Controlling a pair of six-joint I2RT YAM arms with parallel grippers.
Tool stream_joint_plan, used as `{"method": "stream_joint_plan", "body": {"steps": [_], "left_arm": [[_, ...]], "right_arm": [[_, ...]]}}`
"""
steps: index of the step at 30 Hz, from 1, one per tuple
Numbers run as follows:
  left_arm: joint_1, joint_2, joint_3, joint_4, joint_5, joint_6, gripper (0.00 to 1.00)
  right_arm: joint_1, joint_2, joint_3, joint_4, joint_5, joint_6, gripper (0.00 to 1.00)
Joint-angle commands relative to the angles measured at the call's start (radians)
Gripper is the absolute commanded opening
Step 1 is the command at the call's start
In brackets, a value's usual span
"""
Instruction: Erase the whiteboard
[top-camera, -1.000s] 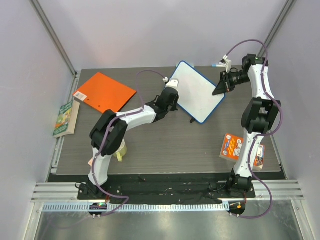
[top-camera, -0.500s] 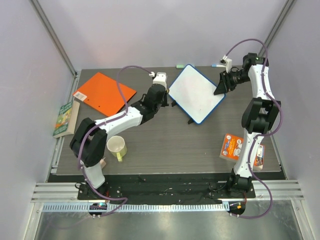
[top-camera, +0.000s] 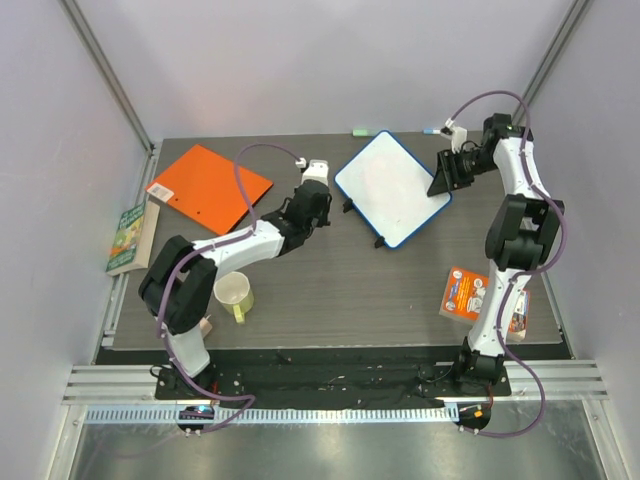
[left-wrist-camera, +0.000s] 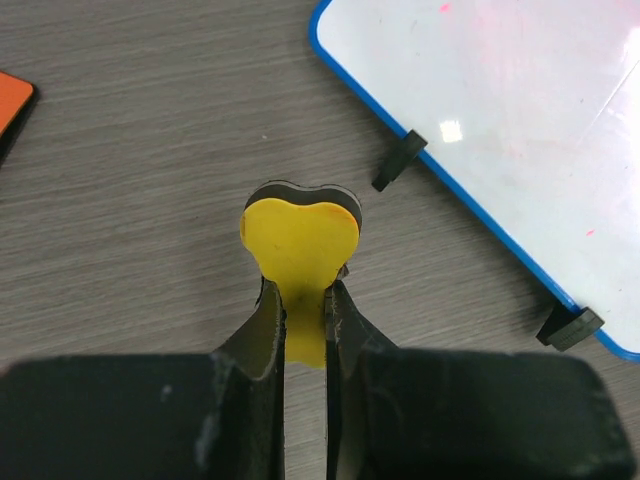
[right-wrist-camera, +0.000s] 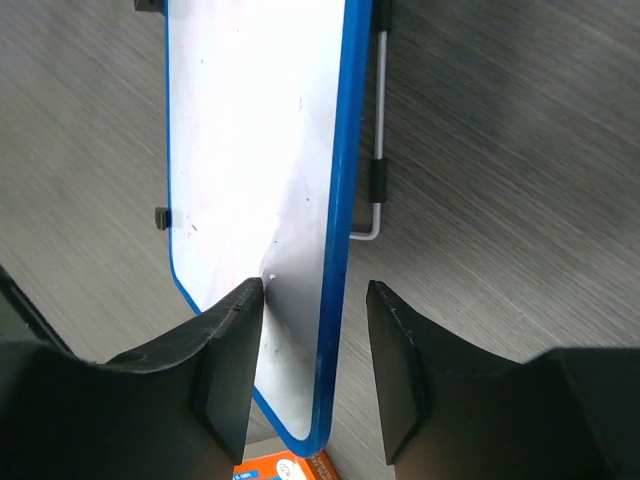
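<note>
While the left gripper (top-camera: 322, 208) hangs just off the whiteboard's (top-camera: 392, 188) left edge, the right gripper (top-camera: 441, 180) is at the board's right-hand corner. The whiteboard lies in the far-right part of the worktop, turned diamond-wise, with one corner close to the far edge.

- In the right wrist view the jaws are wide apart and straddle the blue rim (right-wrist-camera: 339, 200). One finger (right-wrist-camera: 228, 360) is over the white face and the other sits outside the rim. It's gripping nothing. Can't tell if the inner tip touches the face
- The left gripper is over bare table (left-wrist-camera: 130, 150), beside the board and not on it. Its jaws are pinched almost closed on an eraser (left-wrist-camera: 300, 235). The eraser is thin and heart-shaped, with a yellow face on a black backing, lobes pointing away from the fingers. In that view the board is up and right of the eraser, apart from it

The board is a flat rectangle with rounded corners, a glossy white face showing a lamp glare, and a blue rim. There's a faint pink haze and a few red specks (left-wrist-camera: 589, 232) on the face. Two small black clips (left-wrist-camera: 400, 160) stick out from the edge nearest the left gripper. A bent metal wire (right-wrist-camera: 378, 150) with a black sleeve lies just outside the rim on the right side.

The table is dark grey, matte, wood-grain
</note>
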Motion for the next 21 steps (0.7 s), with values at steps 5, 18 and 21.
{"method": "stream_joint_plan", "body": {"steps": [5,18,21], "left_arm": [[0.003,-0.012,-0.058,0.001,-0.017,-0.017,0.16],[0.001,0.009,-0.112,-0.022,0.031,-0.026,1.0],[0.001,0.006,-0.091,-0.059,0.034,-0.018,1.0]], "right_arm": [[-0.035,-0.135,-0.024,0.147,-0.001,0.099,0.57],[-0.095,-0.353,-0.24,0.508,0.112,0.314,0.82],[-0.108,-0.398,-0.286,0.558,0.109,0.343,0.88]]}}
